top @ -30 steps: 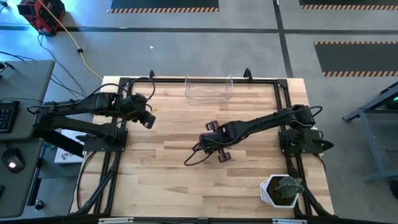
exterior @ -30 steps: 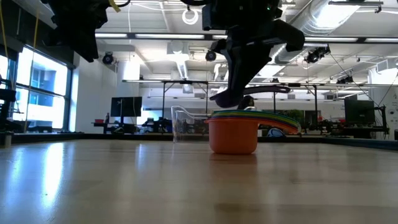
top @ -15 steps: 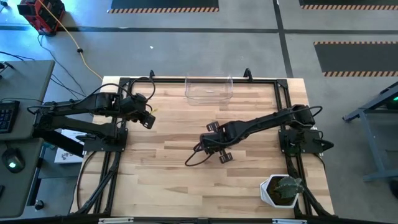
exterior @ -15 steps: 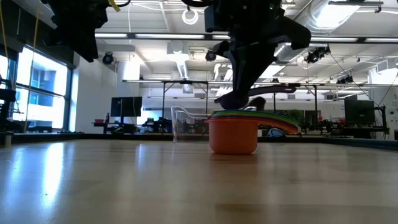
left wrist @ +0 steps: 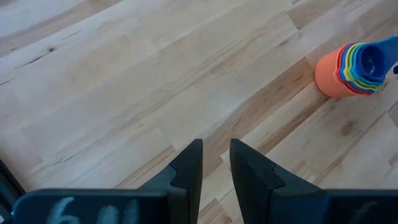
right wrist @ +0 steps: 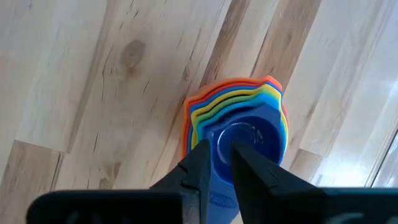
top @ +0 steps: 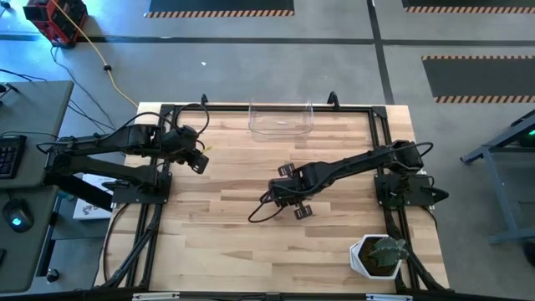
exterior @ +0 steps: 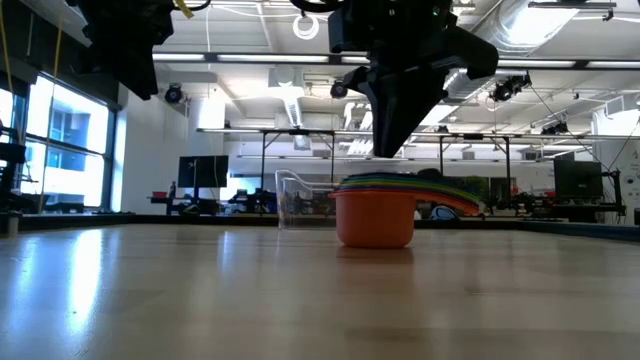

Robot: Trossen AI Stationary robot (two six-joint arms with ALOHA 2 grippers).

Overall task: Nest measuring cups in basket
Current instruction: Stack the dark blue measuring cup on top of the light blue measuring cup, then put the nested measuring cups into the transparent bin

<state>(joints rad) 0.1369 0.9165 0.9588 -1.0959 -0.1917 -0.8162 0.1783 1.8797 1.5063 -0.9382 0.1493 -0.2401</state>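
The measuring cups stand nested in one stack [exterior: 375, 215] on the table's middle, the orange one outermost and the blue one [right wrist: 239, 140] innermost, with their handles [exterior: 445, 192] fanned to one side. My right gripper [exterior: 390, 150] is slightly open and points down just above the stack's top. It hides the stack in the high view [top: 282, 199], and in its wrist view its tips [right wrist: 221, 155] stand over the blue cup. The clear basket [top: 281, 119] stands empty at the far edge. My left gripper [top: 201, 163] waits partly open at the table's left and sees the stack far off [left wrist: 348, 65].
A white pot with a green plant [top: 376, 255] stands at the near right corner. Black frame rails [top: 159, 209] run along the table's left, right and far edges. Bare wood [top: 217, 234] lies between the stack and the near edge.
My right gripper has begun to open above the top of the cup stack, its tips now clear of it in the low view. The stack has stayed where it was.
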